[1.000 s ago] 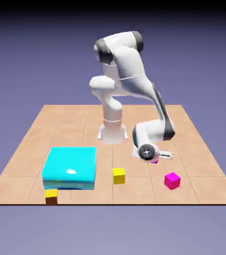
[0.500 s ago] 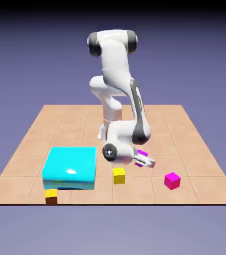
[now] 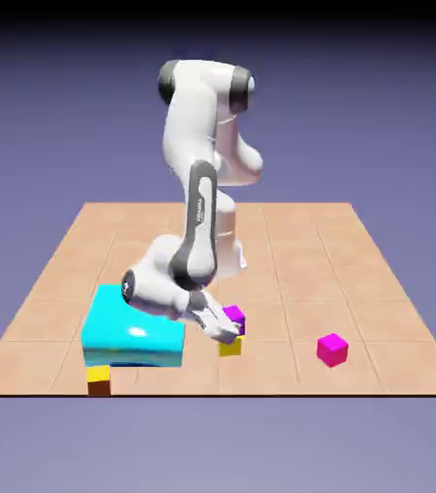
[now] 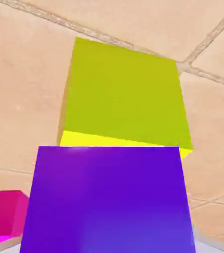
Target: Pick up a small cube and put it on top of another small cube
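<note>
Exterior view shows the white arm bent low over the desk, its gripper carrying the purple cube just above the yellow cube. From this angle the purple cube sits at about 12 o'clock of the yellow one, and whether the two touch cannot be told. The jaws are clamped on the purple cube.

Hand view is filled at the bottom by the purple cube, hiding both fingertips; the yellow cube lies beyond it at 12 o'clock, turned slightly against the purple cube's edges.

That twist is the first risk, in my judgement: released like this, the cubes would stack with corners overhanging. If the purple cube is also off-centre, it may tip off. Letting go while it is still above the yellow top could make it bounce or slide. Pressing down too far could shove the yellow cube along the desk.

The cyan block lies at 9 o'clock, just beside the wrist, close enough to be grazed. The pink cube at 3 o'clock and the orange cube at 8 o'clock stand apart.
</note>
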### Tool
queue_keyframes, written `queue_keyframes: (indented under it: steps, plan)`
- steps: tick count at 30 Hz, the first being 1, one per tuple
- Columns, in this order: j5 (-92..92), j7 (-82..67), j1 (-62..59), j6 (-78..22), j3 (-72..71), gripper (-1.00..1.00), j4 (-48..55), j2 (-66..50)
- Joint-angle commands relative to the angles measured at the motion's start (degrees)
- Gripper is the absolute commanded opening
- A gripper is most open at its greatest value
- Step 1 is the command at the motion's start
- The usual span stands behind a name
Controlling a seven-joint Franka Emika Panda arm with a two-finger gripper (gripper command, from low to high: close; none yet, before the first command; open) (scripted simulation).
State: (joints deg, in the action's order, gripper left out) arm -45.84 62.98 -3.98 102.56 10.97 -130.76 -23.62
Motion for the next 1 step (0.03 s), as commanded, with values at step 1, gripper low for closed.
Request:
queue_keyframes:
  steps: [1]
  plan:
    - [1.8, 1.2, -0.8, -2.5, 1.0, 1.00, 1.4, 1.3]
